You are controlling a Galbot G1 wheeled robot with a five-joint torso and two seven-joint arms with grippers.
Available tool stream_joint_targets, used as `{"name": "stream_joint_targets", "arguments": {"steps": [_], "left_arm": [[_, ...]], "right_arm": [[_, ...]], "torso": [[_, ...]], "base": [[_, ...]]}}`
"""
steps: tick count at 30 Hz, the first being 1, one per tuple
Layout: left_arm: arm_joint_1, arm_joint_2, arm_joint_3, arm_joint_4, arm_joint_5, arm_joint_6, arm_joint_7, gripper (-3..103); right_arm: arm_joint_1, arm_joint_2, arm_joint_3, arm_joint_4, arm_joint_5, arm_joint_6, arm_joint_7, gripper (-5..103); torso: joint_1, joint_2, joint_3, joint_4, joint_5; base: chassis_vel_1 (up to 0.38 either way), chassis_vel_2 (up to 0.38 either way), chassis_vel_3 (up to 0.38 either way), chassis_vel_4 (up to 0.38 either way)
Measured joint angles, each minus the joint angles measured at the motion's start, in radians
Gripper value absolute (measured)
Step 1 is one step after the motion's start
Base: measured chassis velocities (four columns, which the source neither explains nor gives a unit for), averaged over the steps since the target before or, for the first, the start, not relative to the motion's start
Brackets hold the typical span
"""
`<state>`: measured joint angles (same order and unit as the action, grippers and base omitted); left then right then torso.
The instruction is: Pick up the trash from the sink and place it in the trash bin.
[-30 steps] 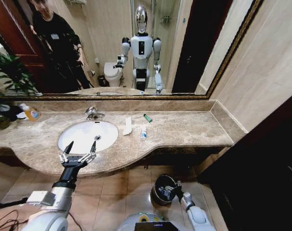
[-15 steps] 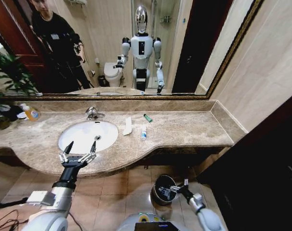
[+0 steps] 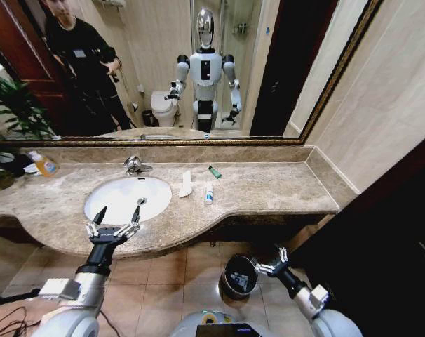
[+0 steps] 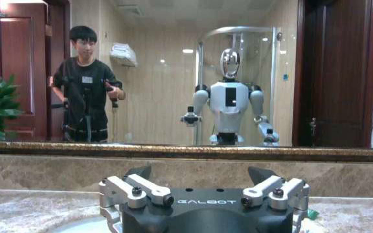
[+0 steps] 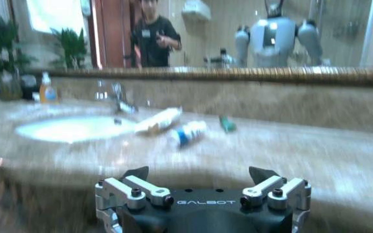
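Hovering at the near edge of the beige-brown marble surface (image 3: 268,188), the left pincer (image 3: 116,214) sits with its two dark fingers spread wide and nothing between them, just in front of the large white oval porcelain sink (image 3: 125,196). A chrome faucet (image 3: 134,165) stands at the far rim of the basin.

Trash lies on the marble to the right of the sink, not in the basin: a flat white paper packet (image 3: 186,184) nearest the rim, a small white tube with blue print (image 3: 209,193) just right of it, and a tiny green cylinder (image 3: 214,172) farther back toward the mirror (image 3: 163,70). The three items are apart from one another (none touching either pincer). In the right wrist view the same three read as packet (image 5: 158,121), tube (image 5: 188,133) and cylinder (image 5: 227,123), all beyond the camera on the surface.

An orange bottle (image 3: 44,164) stands at the far left of the surface, beside a green plant (image 3: 12,105).

The right pincer (image 3: 272,262) is raised, slightly above the surface's height and over the tiled floor (image 3: 163,281), fingers spread and empty. It is just to the right of the small round dark metallic trash bin (image 3: 238,275), well above its shiny rim. The bin stands on the floor in front of the surface.
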<state>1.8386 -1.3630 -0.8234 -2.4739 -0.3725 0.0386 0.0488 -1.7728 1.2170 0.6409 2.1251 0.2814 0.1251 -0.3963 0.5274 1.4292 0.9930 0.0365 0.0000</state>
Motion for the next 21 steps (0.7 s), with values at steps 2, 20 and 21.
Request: {"name": "stream_joint_targets", "arguments": {"steps": [2, 20, 21], "left_arm": [[0.000, 0.000, 0.000, 0.000, 0.000, 0.000, 0.000, 100], [0.000, 0.000, 0.000, 0.000, 0.000, 0.000, 0.000, 100], [0.000, 0.000, 0.000, 0.000, 0.000, 0.000, 0.000, 100]], "right_arm": [[0.115, -0.039, -0.046, 0.017, 0.020, -0.093, 0.070, 100], [0.723, -0.173, -0.438, -0.247, 0.244, -0.377, 0.274, 100], [0.747, -0.165, -0.460, -0.255, 0.251, -0.395, 0.309, 100]], "torso": [[0.000, 0.000, 0.000, 0.0003, 0.0001], [0.000, 0.000, 0.000, 0.0003, -0.0001], [0.000, 0.000, 0.000, 0.0003, 0.0000]], "base": [[0.000, 0.000, 0.000, 0.000], [0.000, 0.000, 0.000, 0.000], [0.000, 0.000, 0.000, 0.000]]}}
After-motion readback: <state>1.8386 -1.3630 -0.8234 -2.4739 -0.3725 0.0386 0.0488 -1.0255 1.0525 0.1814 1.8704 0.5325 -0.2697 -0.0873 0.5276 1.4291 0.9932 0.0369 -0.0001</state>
